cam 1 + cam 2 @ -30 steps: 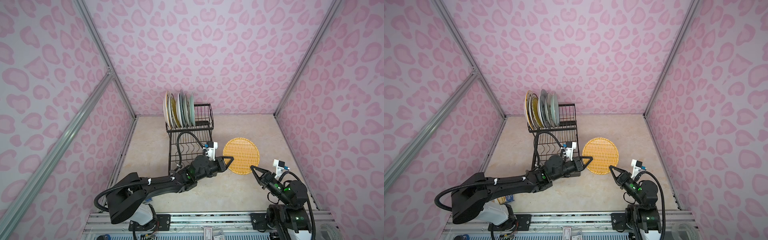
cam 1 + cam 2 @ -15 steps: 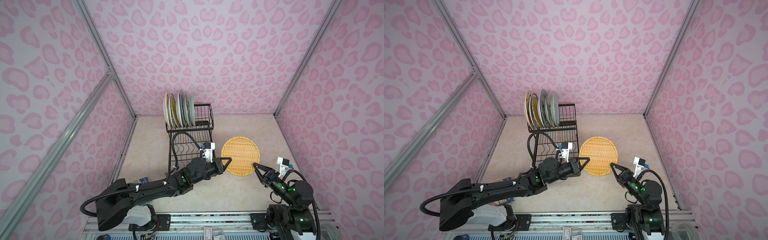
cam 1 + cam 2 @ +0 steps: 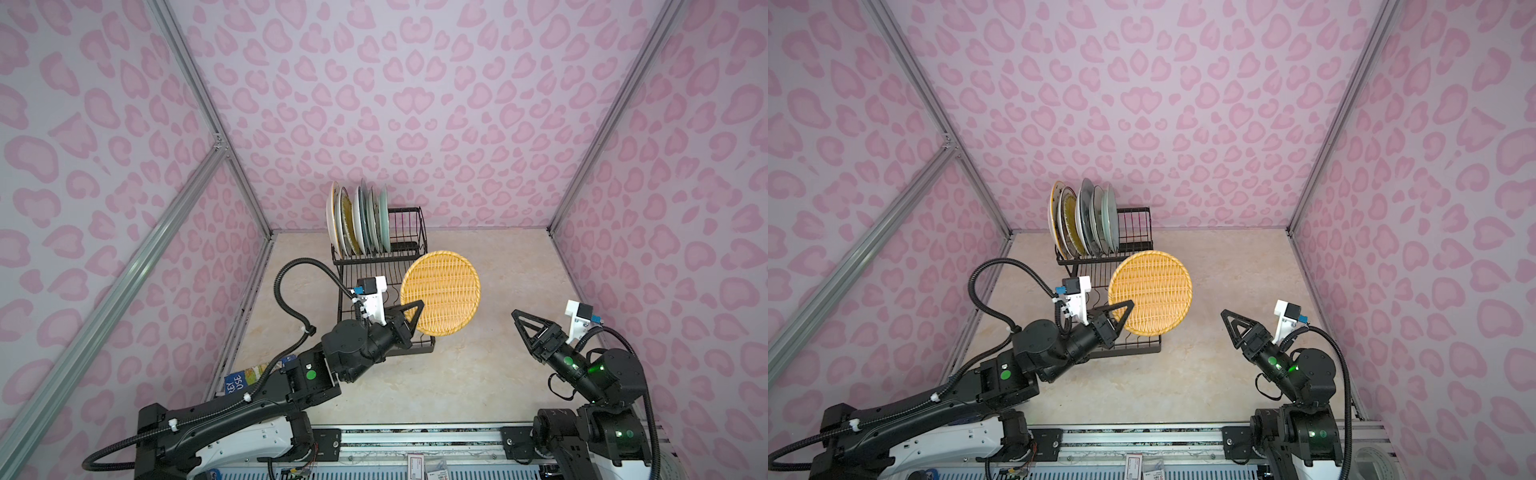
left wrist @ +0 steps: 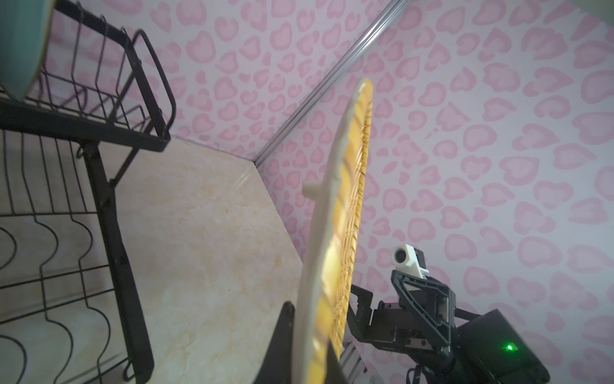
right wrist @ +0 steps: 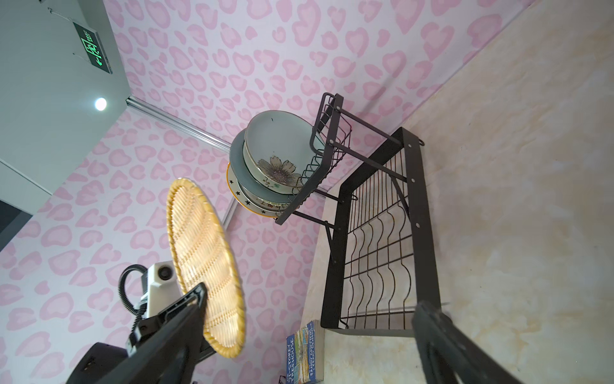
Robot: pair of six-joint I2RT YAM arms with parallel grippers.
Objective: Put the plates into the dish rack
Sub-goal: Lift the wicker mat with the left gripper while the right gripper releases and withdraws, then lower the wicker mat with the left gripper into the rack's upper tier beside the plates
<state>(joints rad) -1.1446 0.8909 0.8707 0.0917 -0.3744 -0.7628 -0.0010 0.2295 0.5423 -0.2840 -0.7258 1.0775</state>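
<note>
- Yellow-orange woven-look plate [image 3: 440,293] [image 3: 1150,293]: held up clear of the table [image 3: 478,374], tilted close to upright. In both top views it overlaps the right edge of the rack's lower tray. The left wrist view [image 4: 335,232] shows it edge-on, with bare table between it and the rack's frame.
- Left pincer [image 3: 417,309] [image 3: 1128,308]: clamped on the near lower rim of the woven-look plate, one finger on each face of the rim [image 4: 309,349].
- Right pincer [image 3: 521,328] [image 3: 1230,326]: jaws spread wide apart with nothing between them. It stands well to the right of the plate, above the table. The right wrist view [image 5: 312,297] shows its two fingers at opposite sides of the frame.
- Dish rack [image 3: 409,226] [image 3: 1133,224] [image 5: 335,232]: black wire, at the back left of the table. Its lower tray with wavy dividers carries no plates.
- Racked plates [image 3: 357,220] [image 3: 1084,220]: several stand on edge, side by side, in the raised tier. The nearest to the right wrist camera is pale with a printed flower [image 5: 279,156].
- Small blue printed box [image 3: 241,376] [image 5: 305,352]: on the table by the near end of the rack.
</note>
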